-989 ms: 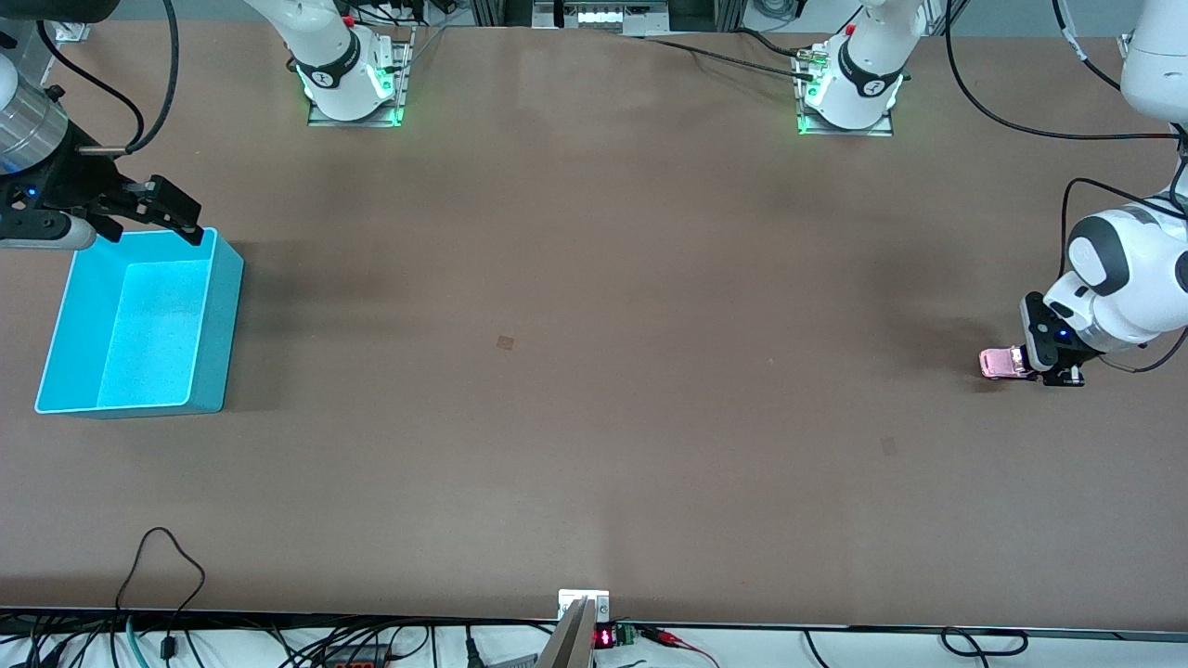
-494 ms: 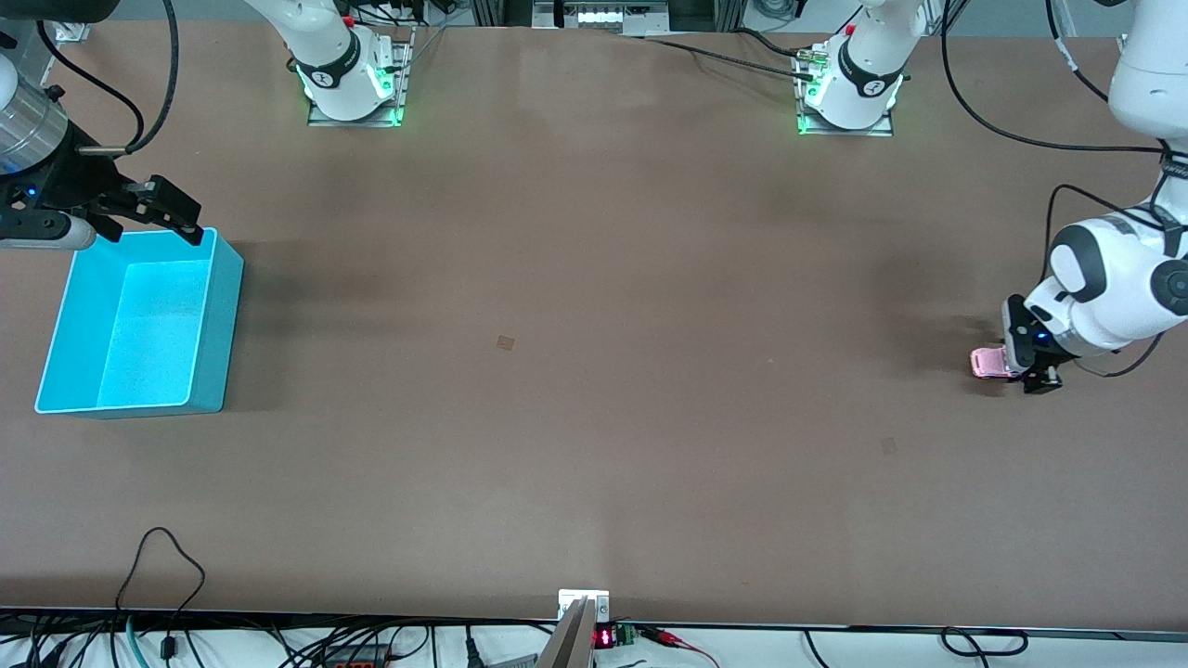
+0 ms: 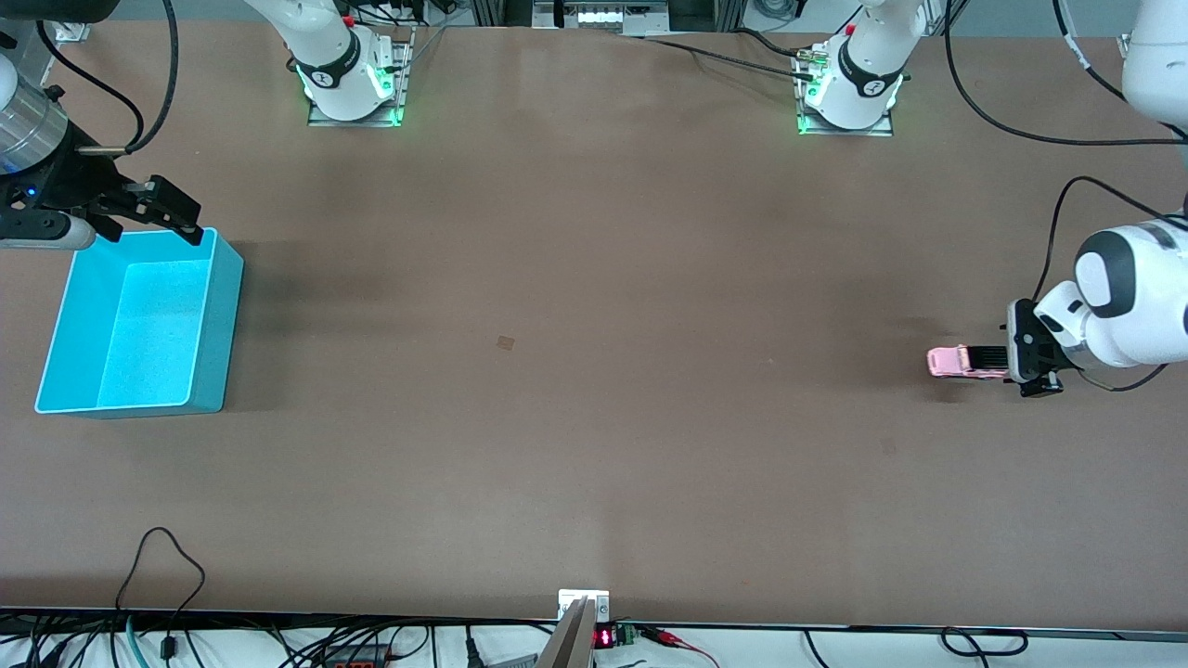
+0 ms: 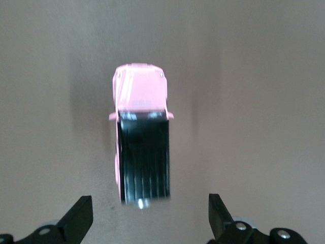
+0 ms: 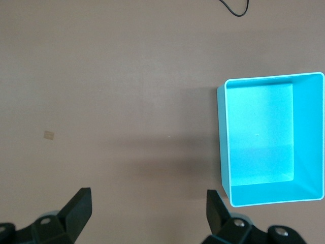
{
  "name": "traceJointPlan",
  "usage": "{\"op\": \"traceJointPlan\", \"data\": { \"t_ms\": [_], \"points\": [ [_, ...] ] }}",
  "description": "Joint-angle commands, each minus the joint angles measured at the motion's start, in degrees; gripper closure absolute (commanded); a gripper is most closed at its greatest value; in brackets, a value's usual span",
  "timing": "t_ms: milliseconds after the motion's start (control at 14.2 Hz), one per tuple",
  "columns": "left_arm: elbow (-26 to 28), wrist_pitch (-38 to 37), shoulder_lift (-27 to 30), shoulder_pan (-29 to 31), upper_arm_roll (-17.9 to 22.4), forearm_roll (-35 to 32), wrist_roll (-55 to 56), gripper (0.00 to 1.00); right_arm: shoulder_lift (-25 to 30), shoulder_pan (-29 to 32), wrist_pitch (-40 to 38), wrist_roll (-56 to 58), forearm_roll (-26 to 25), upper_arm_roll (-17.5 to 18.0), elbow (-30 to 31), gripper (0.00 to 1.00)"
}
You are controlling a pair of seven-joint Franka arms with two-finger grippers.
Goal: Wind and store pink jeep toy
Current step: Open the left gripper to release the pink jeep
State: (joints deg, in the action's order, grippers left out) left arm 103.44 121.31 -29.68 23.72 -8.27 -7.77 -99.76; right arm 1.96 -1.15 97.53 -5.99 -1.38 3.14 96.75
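Note:
The pink jeep toy (image 3: 961,361), light pink with a black ribbed roof, stands on the table near the left arm's end, its rear just in front of my left gripper (image 3: 1016,362). In the left wrist view the jeep (image 4: 142,147) is free and blurred, ahead of the left gripper (image 4: 150,221), whose fingers (image 4: 78,221) stand wide apart and touch nothing. My right gripper (image 3: 153,211) is open and empty, waiting over the corner of the turquoise bin (image 3: 218,325); in its own view the right gripper (image 5: 147,213) hangs beside the bin (image 5: 223,137).
The turquoise bin is empty and stands at the right arm's end of the table. A small tan mark (image 3: 505,342) lies mid-table. Cables (image 3: 162,557) trail along the table edge nearest the front camera.
The left gripper pushed the jeep toward the right arm's end, then let go. The jeep has rolled on ahead of the fingers. The right arm has not moved.

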Motion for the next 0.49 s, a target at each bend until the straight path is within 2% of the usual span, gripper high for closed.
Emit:
{"op": "traceJointPlan", "data": {
  "t_ms": [0, 212, 424],
  "points": [
    [-2.79, -8.87, 2.34, -2.44, -0.17, -0.94, 8.93, 0.00, 0.68, 0.27, -0.24, 0.80, 0.33, 0.11, 0.54, 0.00],
    [-6.65, -18.19, 4.01, -4.91, -1.31, -0.94, 19.83, 0.00, 0.68, 0.27, -0.15, 0.80, 0.33, 0.02, 0.54, 0.00],
    [-13.85, -28.38, 5.16, -5.17, -6.31, -0.94, 35.20, 0.00, 0.68, 0.27, -0.15, 0.80, 0.33, 0.02, 0.54, 0.00]
  ]
}}
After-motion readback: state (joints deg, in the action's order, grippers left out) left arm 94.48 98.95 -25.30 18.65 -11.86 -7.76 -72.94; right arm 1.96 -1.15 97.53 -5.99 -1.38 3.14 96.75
